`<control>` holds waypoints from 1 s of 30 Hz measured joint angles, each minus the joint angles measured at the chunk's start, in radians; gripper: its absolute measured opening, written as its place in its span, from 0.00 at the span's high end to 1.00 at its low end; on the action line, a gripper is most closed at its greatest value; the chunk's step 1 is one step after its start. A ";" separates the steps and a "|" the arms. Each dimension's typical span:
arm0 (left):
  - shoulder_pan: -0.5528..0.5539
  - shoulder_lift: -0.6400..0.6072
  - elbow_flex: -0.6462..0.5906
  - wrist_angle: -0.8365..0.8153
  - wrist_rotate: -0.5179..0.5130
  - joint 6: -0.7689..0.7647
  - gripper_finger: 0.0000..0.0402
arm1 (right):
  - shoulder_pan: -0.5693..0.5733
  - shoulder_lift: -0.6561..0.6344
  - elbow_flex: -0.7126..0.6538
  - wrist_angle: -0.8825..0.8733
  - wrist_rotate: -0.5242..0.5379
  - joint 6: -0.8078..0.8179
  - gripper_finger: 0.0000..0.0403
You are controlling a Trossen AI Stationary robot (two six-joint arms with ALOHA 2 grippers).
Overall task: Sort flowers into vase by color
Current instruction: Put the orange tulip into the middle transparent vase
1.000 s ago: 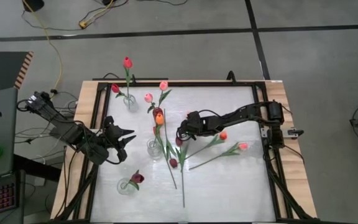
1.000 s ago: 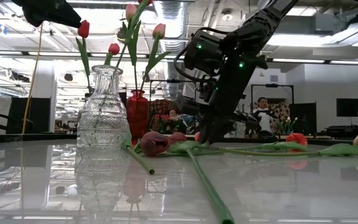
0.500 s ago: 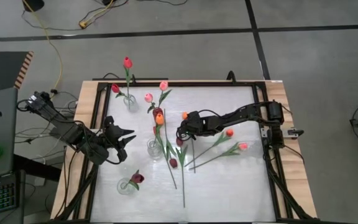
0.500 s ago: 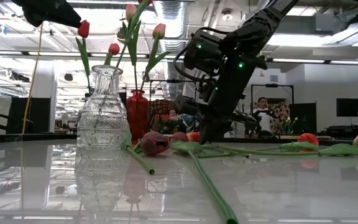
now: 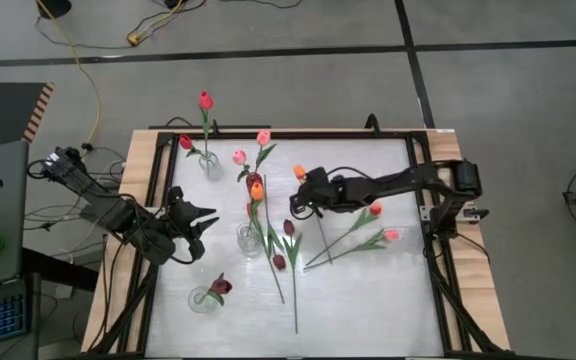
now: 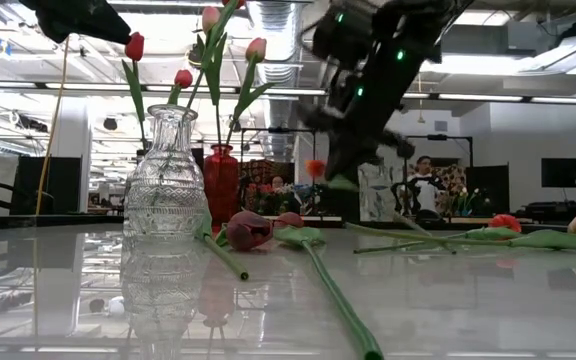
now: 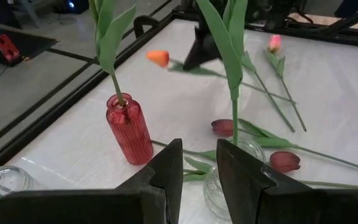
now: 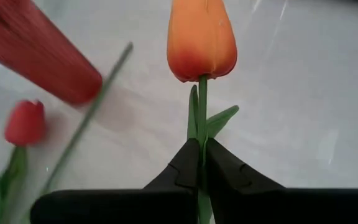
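Now the orange tulip (image 8: pixel 201 38) is lifted off the worktop (image 5: pixel 368 300) near its middle, its thin green stem pinched just below the bud by the right hand (image 5: pixel 299 197), whose fingers (image 8: pixel 185 168) are clamped tight on it. Other flowers (image 5: pixel 286 250) lie loose on the worktop's middle and right side. Near the left edge the left hand (image 5: pixel 203 220) hangs, fingers slightly parted, grasping nothing, beside a clear vase (image 5: pixel 249 238).

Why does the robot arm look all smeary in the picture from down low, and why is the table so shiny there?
Low view: the right arm is blurred, while the glass vase is sharp, and the glossy table mirrors the vase and ceiling lights. Right wrist view: the orange tulip is crisp, the red vase behind is soft.
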 joint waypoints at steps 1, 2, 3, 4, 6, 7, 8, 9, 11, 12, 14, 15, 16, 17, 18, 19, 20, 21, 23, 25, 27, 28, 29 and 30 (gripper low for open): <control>0.000 0.000 0.000 0.000 -0.003 0.000 0.79 | 0.000 -0.020 0.000 0.000 0.014 -0.016 0.88; 0.000 0.000 0.000 0.000 -0.005 0.000 0.79 | 0.002 -0.042 0.000 0.001 0.027 -0.033 0.88; 0.000 0.000 0.000 0.000 -0.006 -0.001 0.79 | 0.005 -0.061 0.000 -0.002 0.044 -0.050 0.88; 0.000 0.000 0.000 0.000 -0.006 -0.004 0.79 | 0.008 -0.083 0.000 -0.005 0.063 -0.067 0.88; 0.000 0.000 0.000 -0.001 -0.007 -0.006 0.79 | 0.018 -0.126 0.000 -0.003 0.101 -0.104 0.88; 0.000 0.000 0.000 -0.001 -0.007 -0.006 0.79 | 0.023 -0.149 0.000 -0.003 0.121 -0.125 0.88; 0.000 0.000 0.000 -0.001 -0.007 -0.006 0.79 | 0.030 -0.170 0.000 -0.003 0.142 -0.144 0.88; 0.000 0.000 0.000 -0.001 -0.008 -0.006 0.79 | 0.037 -0.193 0.001 -0.003 0.163 -0.164 0.88; 0.000 0.000 0.000 -0.001 -0.008 -0.007 0.79 | 0.052 -0.236 0.001 -0.005 0.200 -0.207 0.88; 0.000 0.000 0.000 -0.001 -0.008 -0.007 0.79 | 0.060 -0.258 0.001 -0.007 0.217 -0.228 0.88; 0.000 0.000 0.000 -0.001 -0.008 -0.007 0.79 | 0.074 -0.299 0.001 -0.011 0.249 -0.264 0.88; 0.000 0.000 0.000 -0.001 -0.009 -0.007 0.79 | 0.080 -0.320 0.001 -0.021 0.258 -0.277 0.88; 0.000 0.000 0.000 -0.002 -0.009 -0.007 0.79 | 0.085 -0.339 0.001 -0.027 0.269 -0.285 0.88; 0.000 0.000 0.000 -0.002 -0.009 -0.008 0.79 | 0.090 -0.357 0.001 -0.028 0.274 -0.300 0.88; 0.000 0.000 0.000 -0.002 -0.010 -0.008 0.79 | 0.096 -0.374 0.001 -0.028 0.274 -0.319 0.88; 0.000 0.000 0.000 -0.002 -0.012 -0.008 0.79 | 0.101 -0.391 0.001 -0.028 0.274 -0.337 0.88; 0.000 0.000 0.000 -0.001 -0.014 -0.008 0.79 | 0.108 -0.405 0.001 -0.027 0.275 -0.354 0.88; 0.000 0.000 0.000 -0.001 -0.015 -0.008 0.79 | 0.114 -0.419 0.001 -0.024 0.276 -0.368 0.88; 0.000 0.000 0.000 -0.001 -0.015 -0.008 0.79 | 0.128 -0.442 0.001 -0.024 0.277 -0.387 0.89; 0.000 0.000 0.000 -0.001 -0.016 -0.008 0.79 | 0.143 -0.461 0.000 -0.022 0.278 -0.408 0.90; 0.000 0.000 0.000 -0.001 -0.016 -0.008 0.79 | 0.157 -0.481 -0.022 0.010 0.286 -0.430 0.91; 0.000 0.000 0.000 -0.001 -0.016 -0.008 0.79 | 0.163 -0.493 -0.047 0.041 0.297 -0.434 0.91; 0.000 0.000 0.000 0.000 -0.016 -0.008 0.79 | 0.169 -0.505 -0.079 0.079 0.304 -0.436 0.91; 0.000 0.000 0.000 0.000 -0.017 -0.008 0.79 | 0.174 -0.518 -0.116 0.117 0.305 -0.437 0.91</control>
